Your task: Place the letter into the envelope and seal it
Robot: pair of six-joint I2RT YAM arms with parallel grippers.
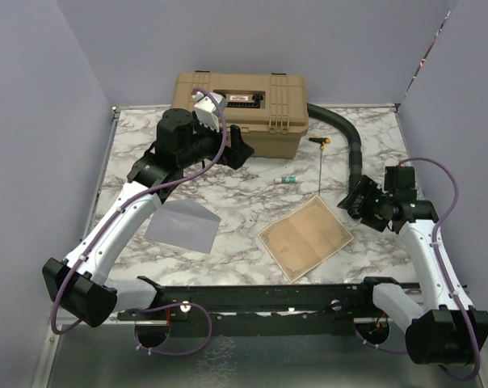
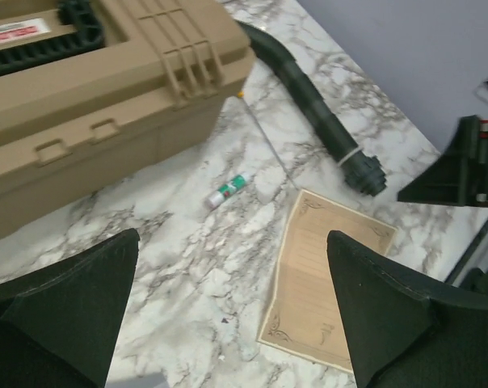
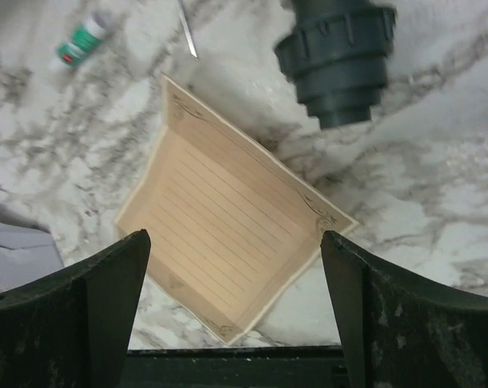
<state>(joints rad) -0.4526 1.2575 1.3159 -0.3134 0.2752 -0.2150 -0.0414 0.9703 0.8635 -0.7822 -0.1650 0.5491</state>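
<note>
Marble table (image 1: 256, 182): letter (image 1: 305, 237), envelope (image 1: 183, 225), case (image 1: 264, 109), hose (image 1: 347, 137)

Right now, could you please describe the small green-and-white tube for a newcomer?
Find the tan plastic case at the far edge of the marble table. The tube lies before its right end, beyond the tan-brown paper letter; it alone is green-and-white.

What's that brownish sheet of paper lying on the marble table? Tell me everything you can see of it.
The letter is a tan-brown rectangular paper sheet with a paler border, ruled lines and small ornamental flourishes in its corners. A faint crease seems to cross it. It lies flat, face up, on the marble table, turned diagonally, to the right of the grey envelope. Nothing touches it; the open right gripper hovers close by, clear of the paper.
</note>
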